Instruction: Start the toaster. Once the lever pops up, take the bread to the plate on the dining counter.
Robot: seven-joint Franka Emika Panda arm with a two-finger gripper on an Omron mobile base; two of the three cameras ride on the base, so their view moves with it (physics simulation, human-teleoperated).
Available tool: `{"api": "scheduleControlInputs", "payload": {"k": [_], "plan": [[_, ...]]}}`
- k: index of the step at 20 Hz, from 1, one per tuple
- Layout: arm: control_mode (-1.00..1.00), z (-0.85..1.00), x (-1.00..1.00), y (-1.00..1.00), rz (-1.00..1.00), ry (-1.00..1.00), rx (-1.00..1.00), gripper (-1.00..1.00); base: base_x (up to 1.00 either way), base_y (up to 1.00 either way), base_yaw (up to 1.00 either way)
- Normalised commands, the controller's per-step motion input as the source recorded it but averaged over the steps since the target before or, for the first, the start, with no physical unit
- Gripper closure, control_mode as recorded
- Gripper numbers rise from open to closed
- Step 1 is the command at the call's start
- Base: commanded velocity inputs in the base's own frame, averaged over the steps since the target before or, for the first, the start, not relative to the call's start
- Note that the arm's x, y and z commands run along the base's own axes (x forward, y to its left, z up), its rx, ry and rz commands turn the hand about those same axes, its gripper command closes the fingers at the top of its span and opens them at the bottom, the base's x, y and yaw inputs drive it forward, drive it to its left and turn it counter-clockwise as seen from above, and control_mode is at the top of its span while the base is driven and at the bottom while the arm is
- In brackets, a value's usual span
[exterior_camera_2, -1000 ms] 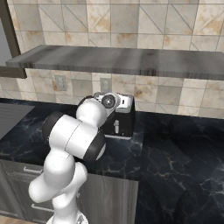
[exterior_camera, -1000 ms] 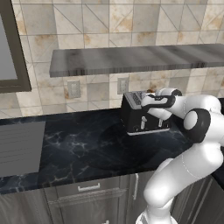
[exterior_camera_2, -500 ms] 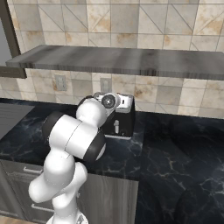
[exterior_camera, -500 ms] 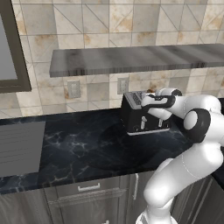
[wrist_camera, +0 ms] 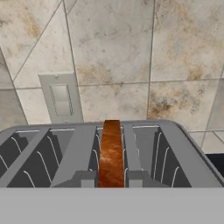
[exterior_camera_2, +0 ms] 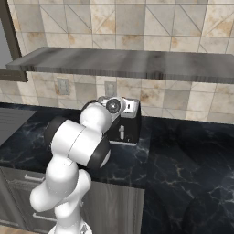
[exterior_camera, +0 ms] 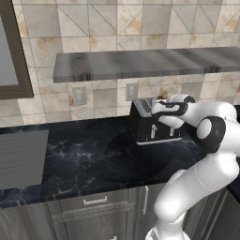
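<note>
As the left base view shows, the toaster (exterior_camera: 153, 123) stands on the black counter (exterior_camera: 89, 154) against the tiled wall (exterior_camera: 108, 28), below a grey shelf (exterior_camera: 140, 63). The gripper (exterior_camera: 160, 104) sits over the toaster's silver top, its jaws hidden by the hand.

In the right base view, the toaster (exterior_camera_2: 129, 123) is partly screened by the arm.

In the hand view, the bread (wrist_camera: 111, 153) stands upright on edge in a slot of the toaster (wrist_camera: 175, 153). The gripper is clenched; it holds the slice. A wall outlet (wrist_camera: 60, 98) sits behind.
</note>
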Motion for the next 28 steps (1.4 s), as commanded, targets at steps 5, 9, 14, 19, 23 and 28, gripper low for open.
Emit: {"api": "scheduleControlInputs", "payload": {"k": [5,9,14,19,23,28], "plan": [[-1.00,0.07,0.00,0.00,0.00,0.00,0.00,1.00,0.00,0.00,0.00],[-1.00,0.31,0.00,0.00,0.00,-0.01,0.00,1.00,0.00,0.00,0.00],[-1.00,0.33,0.00,0.00,0.00,-0.03,0.00,1.00,0.00,0.00,0.00],[-1.00,0.43,-0.08,0.00,0.00,-0.02,0.00,1.00,0.00,0.00,0.00],[-1.00,0.48,-0.18,0.00,0.00,0.00,0.00,1.00,0.00,0.00,0.00],[-1.00,0.49,-0.24,0.00,0.00,0.00,0.00,1.00,0.00,0.00,0.00]]}}
